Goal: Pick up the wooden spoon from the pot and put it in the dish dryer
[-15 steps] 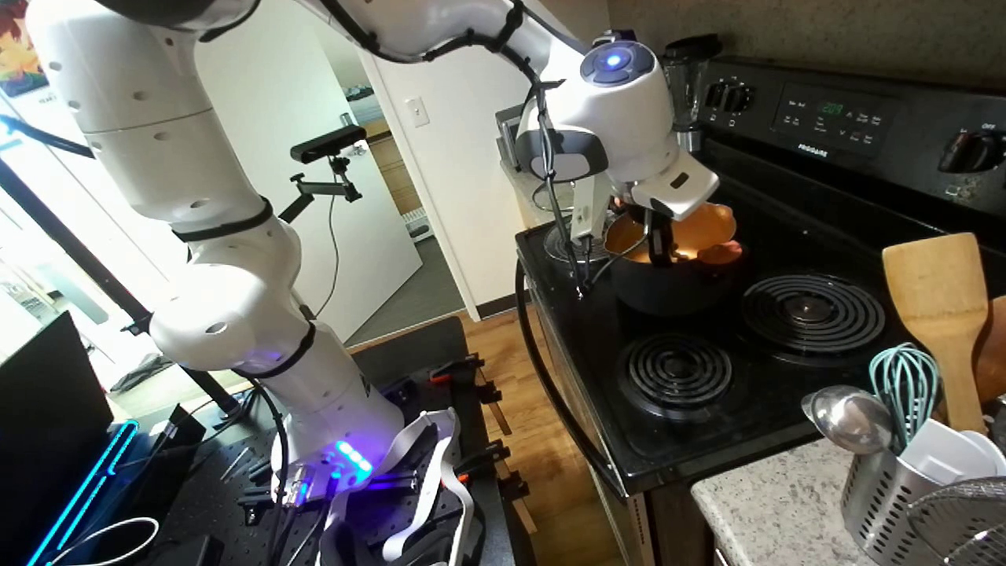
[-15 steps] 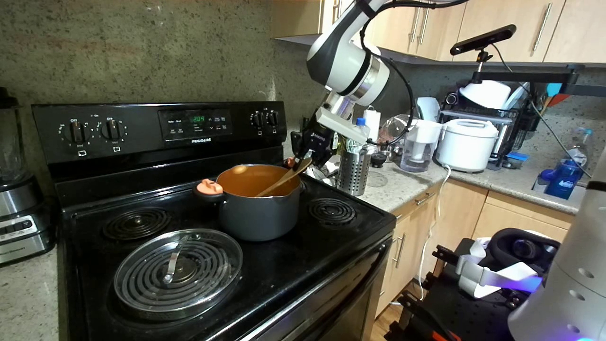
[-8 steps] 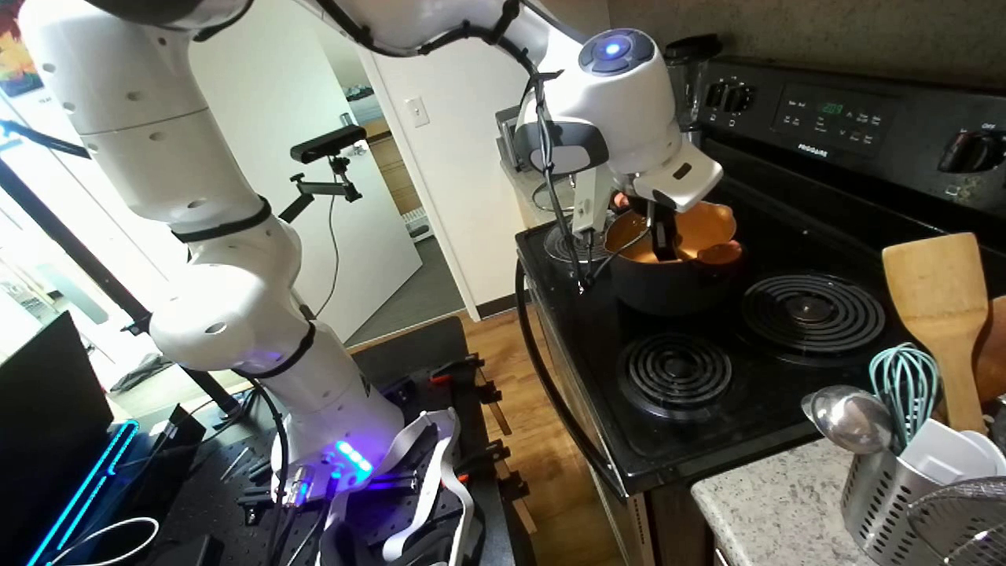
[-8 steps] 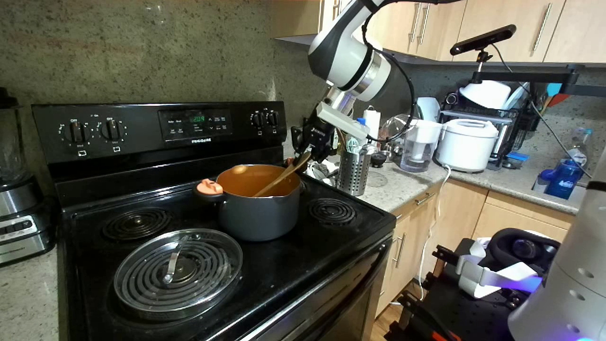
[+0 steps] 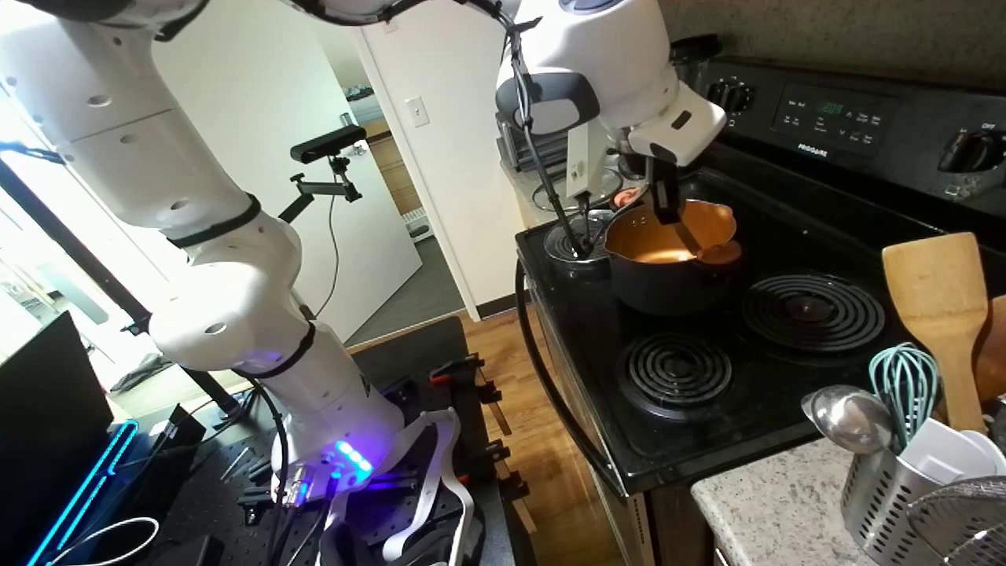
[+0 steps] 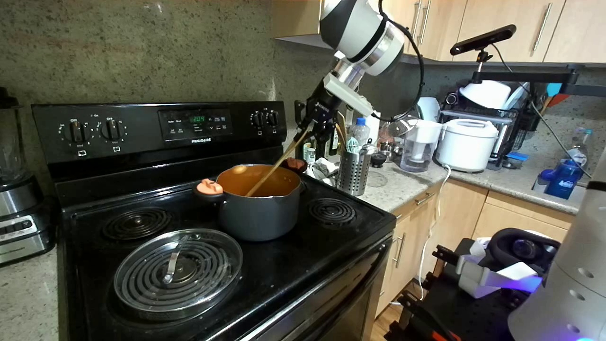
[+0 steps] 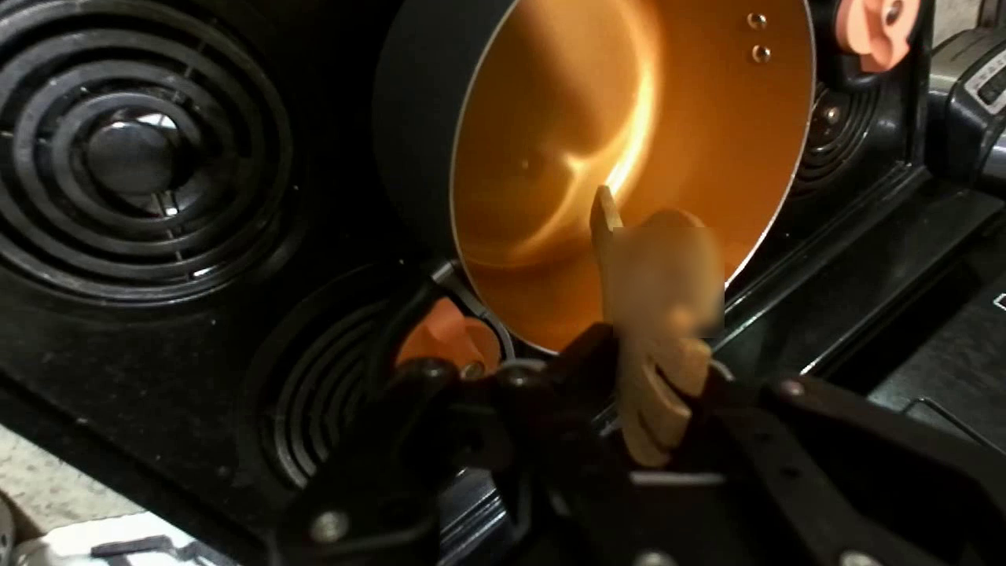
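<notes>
This is a kitchen. A Frigidaire electric stove (image 6: 274, 265) stands in it, with coil burners (image 6: 332, 210) in its black top, knobs (image 6: 112, 129) and a lit green clock (image 6: 199, 119) along its back, and an orange-lined pot (image 6: 258, 220) set on it. A speckled backsplash (image 6: 156, 52) rises behind the stove. A blender (image 6: 21, 227) sits just beside the stove; past its other side runs a speckled countertop (image 6: 393, 192) bearing a perforated utensil holder (image 6: 354, 175), a water filter pitcher (image 6: 419, 142) and, farther from the stove, a white rice cooker (image 6: 466, 144). Pale wood cabinets (image 6: 497, 14) hang beyond the stove, above that countertop.
</notes>
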Available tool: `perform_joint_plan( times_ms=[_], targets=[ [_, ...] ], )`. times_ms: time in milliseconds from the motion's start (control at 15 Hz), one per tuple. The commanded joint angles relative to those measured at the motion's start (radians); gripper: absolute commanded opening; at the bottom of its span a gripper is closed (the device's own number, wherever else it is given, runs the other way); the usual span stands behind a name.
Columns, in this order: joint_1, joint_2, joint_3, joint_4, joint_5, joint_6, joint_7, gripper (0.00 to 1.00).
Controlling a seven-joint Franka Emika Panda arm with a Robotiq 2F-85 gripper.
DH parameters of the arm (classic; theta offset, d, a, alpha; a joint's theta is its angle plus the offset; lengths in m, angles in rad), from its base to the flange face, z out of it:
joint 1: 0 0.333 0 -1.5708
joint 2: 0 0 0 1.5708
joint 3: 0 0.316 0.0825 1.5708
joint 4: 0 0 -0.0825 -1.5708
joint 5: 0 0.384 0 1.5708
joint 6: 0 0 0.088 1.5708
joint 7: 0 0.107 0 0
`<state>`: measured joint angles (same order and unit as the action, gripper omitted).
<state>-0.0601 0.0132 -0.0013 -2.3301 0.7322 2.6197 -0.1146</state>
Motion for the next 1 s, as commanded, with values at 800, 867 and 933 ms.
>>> perform_joint_plan(
  times_ms=[800, 867, 933],
  targets=[
    [-0.004, -0.237, -0.077, -0.059, -0.128, -0.092, 0.07, 0.03],
    [-0.005, -0.256, -0.081, -0.063, -0.142, -0.091, 0.079, 0.03],
    [-0.006, -0.274, -0.085, -0.066, -0.159, -0.09, 0.095, 0.03]
  ],
)
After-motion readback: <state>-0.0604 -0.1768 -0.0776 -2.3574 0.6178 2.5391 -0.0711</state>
